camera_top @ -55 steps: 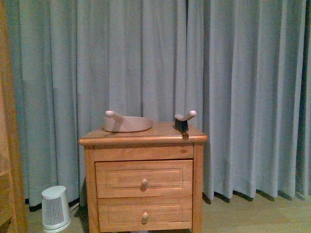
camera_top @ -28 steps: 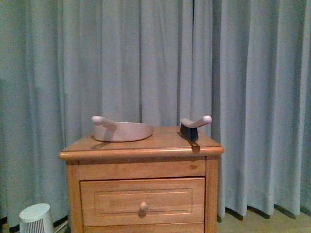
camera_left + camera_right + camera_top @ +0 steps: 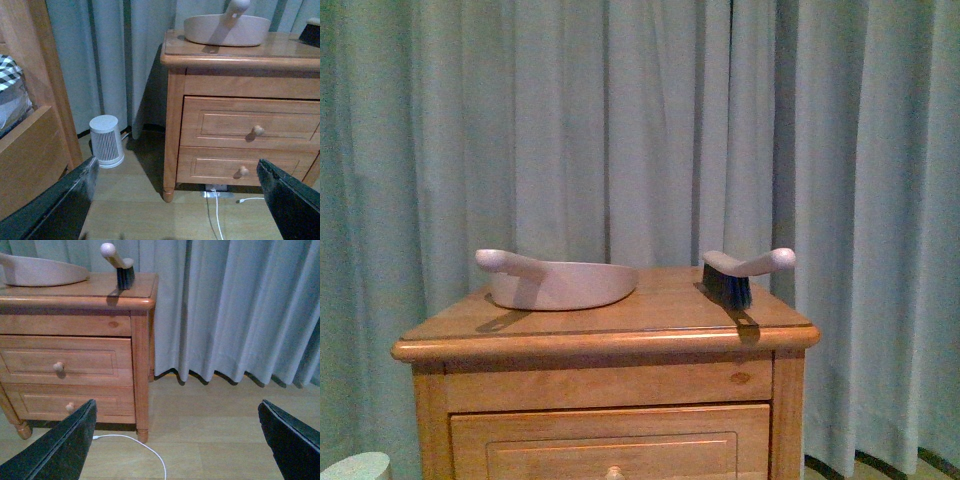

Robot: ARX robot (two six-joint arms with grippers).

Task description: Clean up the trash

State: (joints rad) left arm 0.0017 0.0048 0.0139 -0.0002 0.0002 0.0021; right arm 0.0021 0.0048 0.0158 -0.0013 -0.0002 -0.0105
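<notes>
A beige dustpan (image 3: 560, 283) sits on the left half of the wooden bench (image 3: 660, 310), its handle reaching out to the left. A small brush (image 3: 735, 278) stands on its dark bristles near the right edge, its pale handle pointing right. The two are well apart, with bare wood between them. Grey-blue curtains (image 3: 620, 130) hang behind the bench. The bench has two drawers, each with a round wooden knob. The left hand (image 3: 176, 167) hangs low in front of the bench. Its black fingers (image 3: 65, 200) are spread wide with nothing between them. Through the gap between them show the drawers and a white cable on the floor under the bench. To the bench's left a small white ribbed appliance (image 3: 106, 141) stands on the floor by the curtain. Beside it is a wooden bed frame (image 3: 45, 75) with a black-and-white checked pillow (image 3: 10, 75) at the edge of the view. The right hand (image 3: 177, 405) hovers low off the bench's right front corner. Its fingers (image 3: 65, 440) are likewise wide apart and hold nothing, above the wood floor (image 3: 215, 430) and a loop of white cable (image 3: 145, 447). The trash does not show in any of the three views, so I cannot tell where it lies.
</notes>
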